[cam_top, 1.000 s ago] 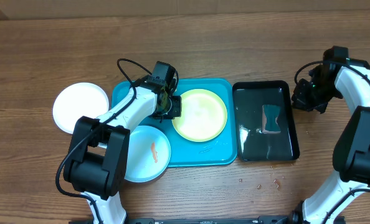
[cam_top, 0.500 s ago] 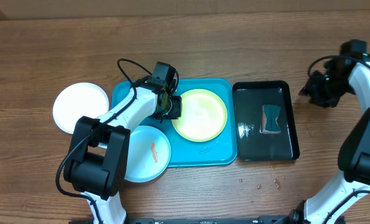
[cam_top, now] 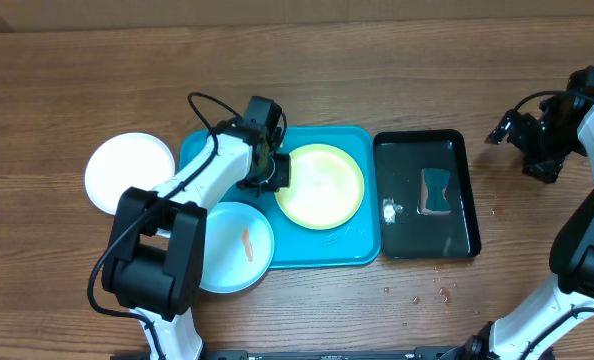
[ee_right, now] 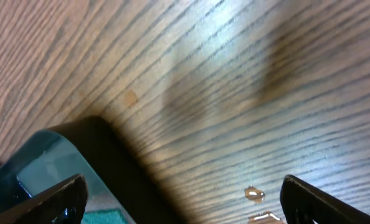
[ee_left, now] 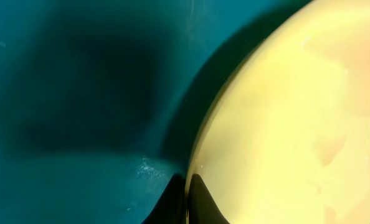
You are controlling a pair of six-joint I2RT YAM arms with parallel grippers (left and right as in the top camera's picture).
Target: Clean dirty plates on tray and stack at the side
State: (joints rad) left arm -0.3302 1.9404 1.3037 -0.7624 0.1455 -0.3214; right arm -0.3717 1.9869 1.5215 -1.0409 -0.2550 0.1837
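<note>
The pale yellow-green plate [cam_top: 320, 185] lies on the turquoise tray [cam_top: 357, 245]. My left gripper [cam_top: 272, 170] sits at that plate's left rim. In the left wrist view its two dark fingertips [ee_left: 187, 200] are pressed together astride the yellow-green plate [ee_left: 284, 124] edge. The light blue plate [cam_top: 239, 247], with an orange smear, rests at the tray's front left corner. The white plate [cam_top: 129, 172] lies on the table left of the tray. My right gripper [cam_top: 522, 145] hangs open over bare wood at the far right, and nothing is between its fingers [ee_right: 54, 199].
A glossy black tray [cam_top: 463, 235] stands right of the turquoise tray and holds a teal sponge [cam_top: 436, 190]. Its corner [ee_right: 110, 162] shows in the right wrist view. Small wet drops [cam_top: 427, 295] dot the table in front of it.
My right gripper has opened wide and drawn away to the right of the black tray. The left arm has stayed at the yellow-green plate's rim.
</note>
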